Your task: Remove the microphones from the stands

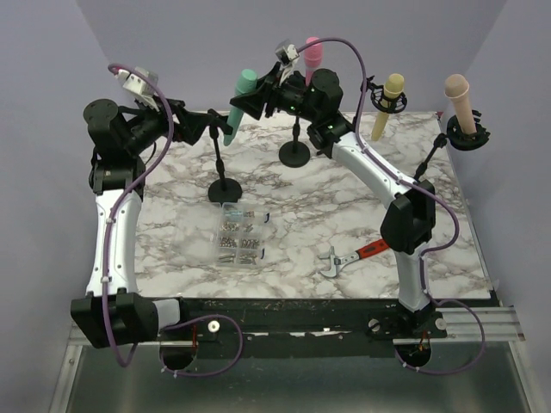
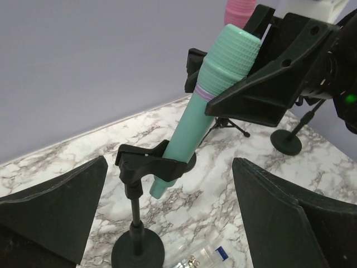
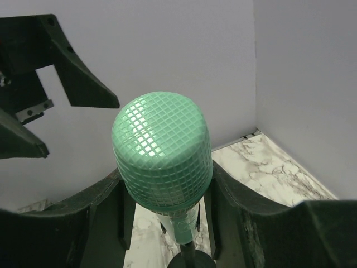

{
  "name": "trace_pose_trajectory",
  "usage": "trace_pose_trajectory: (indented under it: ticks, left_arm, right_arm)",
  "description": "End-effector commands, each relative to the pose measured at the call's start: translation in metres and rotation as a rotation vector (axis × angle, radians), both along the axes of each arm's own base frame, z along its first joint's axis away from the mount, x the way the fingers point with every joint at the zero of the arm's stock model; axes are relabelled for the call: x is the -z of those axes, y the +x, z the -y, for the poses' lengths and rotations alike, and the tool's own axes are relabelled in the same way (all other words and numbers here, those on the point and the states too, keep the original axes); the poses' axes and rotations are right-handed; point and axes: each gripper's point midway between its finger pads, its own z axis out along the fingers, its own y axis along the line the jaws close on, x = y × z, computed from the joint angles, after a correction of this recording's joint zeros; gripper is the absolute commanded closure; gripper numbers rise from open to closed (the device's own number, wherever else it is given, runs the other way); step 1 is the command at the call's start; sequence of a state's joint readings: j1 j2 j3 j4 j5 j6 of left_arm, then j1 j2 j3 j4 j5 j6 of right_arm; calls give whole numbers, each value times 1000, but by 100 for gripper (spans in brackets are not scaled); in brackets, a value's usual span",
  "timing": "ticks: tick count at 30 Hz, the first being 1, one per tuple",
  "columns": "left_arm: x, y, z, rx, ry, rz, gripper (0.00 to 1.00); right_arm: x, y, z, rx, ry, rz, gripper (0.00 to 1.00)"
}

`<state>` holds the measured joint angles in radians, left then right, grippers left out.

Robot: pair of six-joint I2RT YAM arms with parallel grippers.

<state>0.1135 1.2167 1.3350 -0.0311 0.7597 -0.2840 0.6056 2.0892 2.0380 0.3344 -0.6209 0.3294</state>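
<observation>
Right pincer (image 1: 250, 97) grips microphone (image 1: 234, 120); pink microphone (image 1: 312, 53) behind.

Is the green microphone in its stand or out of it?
In. The green microphone sits tilted in the stand's clip, the right gripper around its head.

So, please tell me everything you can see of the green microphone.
The green microphone looks like plastic: a grid-textured head, a purple ring and a tapering handle. It leans, head up, in the black stand clip above the marble table. The right gripper clamps its head.
</observation>
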Motion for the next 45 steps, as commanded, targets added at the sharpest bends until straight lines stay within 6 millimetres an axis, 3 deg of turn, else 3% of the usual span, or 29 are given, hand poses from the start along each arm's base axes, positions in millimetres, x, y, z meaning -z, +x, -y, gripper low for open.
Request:
trace_pose_trajectory:
  ticks: [1, 5, 12, 22, 34, 36, 39, 41, 44, 45]
  left_arm:
    - [7, 18, -10, 120, 44, 42, 1]
    - [30, 38, -19, 204, 23, 25, 1]
    - [58, 62, -14, 376, -1, -15, 1]
    - [75, 63, 4, 512, -61, -23, 4]
    - [97, 63, 21, 492, -40, -34, 13]
    - [99, 65, 21, 487, -41, -37, 18]
    - [100, 66, 20, 468, -40, -34, 38]
    - [101, 67, 19, 441, -24, -26, 59]
    - [101, 67, 17, 398, 13, -14, 100]
    - [103, 67, 16, 385, 19, -22, 100]
  right_arm:
    - [-7, -6, 0, -51, -2, 23, 99]
    - [-6, -7, -2, -70, -7, 29, 99]
    - [-9, -5, -2, -71, -9, 42, 99]
    - [-6, -5, -5, -87, -3, 29, 99]
    - [-7, -7, -4, -89, -3, 23, 99]
    - [-9, -8, -4, -94, 1, 25, 99]
    - [-7, -8, -4, -97, 0, 19, 99]
    - [-7, -8, -4, -96, -1, 22, 99]
    - [-9, -6, -3, -79, 1, 25, 99]
    - [-9, -4, -3, -71, 1, 23, 99]
